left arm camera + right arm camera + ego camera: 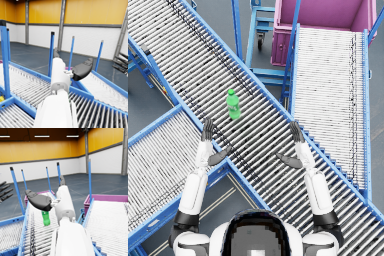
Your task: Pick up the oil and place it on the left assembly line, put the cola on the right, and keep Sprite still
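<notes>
A green Sprite bottle (233, 104) stands upright on the middle roller conveyor (203, 65), ahead of both hands; it also shows in the right wrist view as the green bottle (45, 218), partly behind the thumb. My left hand (210, 145) hovers open over the conveyor's left rail, fingers straight and thumb out, holding nothing. My right hand (295, 147) is open too, over the conveyor's right side, and empty. In the wrist views the left hand (80, 68) and the right hand (43, 198) hold nothing. No oil or cola bottle is in view.
The left roller line (158, 160) lies below the left arm. The right roller line (333, 95) runs to a purple bin (328, 20) at the back. Blue rails (278, 102) and upright posts (51, 53) edge the conveyors. Grey floor (143, 102) shows between them.
</notes>
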You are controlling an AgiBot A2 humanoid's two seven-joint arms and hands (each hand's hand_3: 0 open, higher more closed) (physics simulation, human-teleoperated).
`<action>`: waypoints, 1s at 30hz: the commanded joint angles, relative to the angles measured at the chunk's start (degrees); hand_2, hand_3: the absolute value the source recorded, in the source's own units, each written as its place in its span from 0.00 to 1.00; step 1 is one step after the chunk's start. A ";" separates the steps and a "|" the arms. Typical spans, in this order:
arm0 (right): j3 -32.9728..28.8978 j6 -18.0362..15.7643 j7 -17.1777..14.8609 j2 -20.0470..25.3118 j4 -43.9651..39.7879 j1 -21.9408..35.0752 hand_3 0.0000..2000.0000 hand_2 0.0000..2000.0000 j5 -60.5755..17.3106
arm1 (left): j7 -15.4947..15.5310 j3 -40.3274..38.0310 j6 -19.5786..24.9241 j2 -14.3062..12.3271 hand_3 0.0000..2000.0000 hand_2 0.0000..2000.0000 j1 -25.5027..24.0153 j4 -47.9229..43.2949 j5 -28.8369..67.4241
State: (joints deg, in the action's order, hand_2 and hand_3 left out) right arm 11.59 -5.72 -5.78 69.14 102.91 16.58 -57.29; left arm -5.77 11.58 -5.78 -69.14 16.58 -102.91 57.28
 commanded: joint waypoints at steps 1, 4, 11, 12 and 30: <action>0.00 0.00 0.00 0.00 0.00 0.00 0.00 0.00 0.00 | 0.00 0.00 0.00 0.00 0.00 0.00 0.00 0.00 0.00; 0.00 0.00 0.00 0.00 0.00 0.00 0.00 0.00 0.00 | 0.00 0.00 0.00 0.00 0.00 0.00 0.00 0.00 0.00; 0.00 0.00 0.00 0.00 0.00 0.00 0.00 0.00 0.00 | 0.00 0.00 0.00 0.00 0.00 0.00 0.00 0.00 0.00; 0.00 0.00 0.00 0.00 0.00 0.00 0.00 0.00 0.00 | 0.00 0.00 0.00 0.00 0.00 0.00 0.00 0.00 0.00; 0.00 0.00 0.00 0.00 0.00 0.00 0.00 0.00 0.00 | 0.00 0.00 0.00 0.00 0.00 0.00 0.00 0.00 0.00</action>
State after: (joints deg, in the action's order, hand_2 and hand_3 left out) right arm 11.59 -5.72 -5.78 69.14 102.91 16.58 -57.29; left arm -5.77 11.58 -5.78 -69.14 16.58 -102.91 57.28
